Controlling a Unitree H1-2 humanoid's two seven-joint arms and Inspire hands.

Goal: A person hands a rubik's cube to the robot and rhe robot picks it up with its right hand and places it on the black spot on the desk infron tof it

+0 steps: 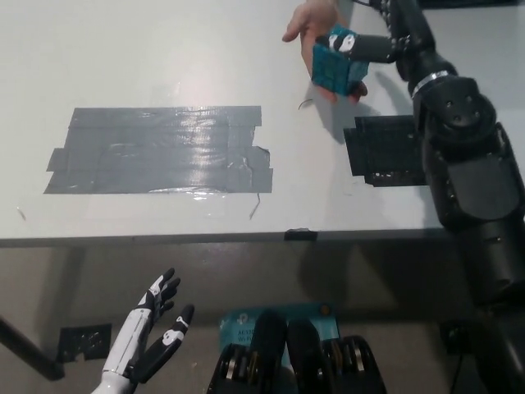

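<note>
the rubik's cube (336,67) sits near the top of the frame, right of centre, resting on the open palm of a person's hand (316,23) that reaches in from the top edge. the cube shows mostly teal faces and is tilted, one corner pointing down toward the counter (164,57). the black right hand (373,37) comes in from the right side, its arm running up the right edge of the frame; one finger with a white patch lies across the cube's upper face, touching it, while the rest of the hand is at the very top edge and partly cut off, so it is not possible to tell whether the hand has closed around the cube or only rests against it. just below the cube and slightly right, a black patch (381,152) lies flat on the white counter, partly hidden by the black forearm. a broad strip of grey tape (160,150) covers the counter in the left half of the frame, well apart from the cube. the white left hand (152,336) hangs at the lower left, below the counter's front edge, holding nothing, its fingers spread apart.
</note>
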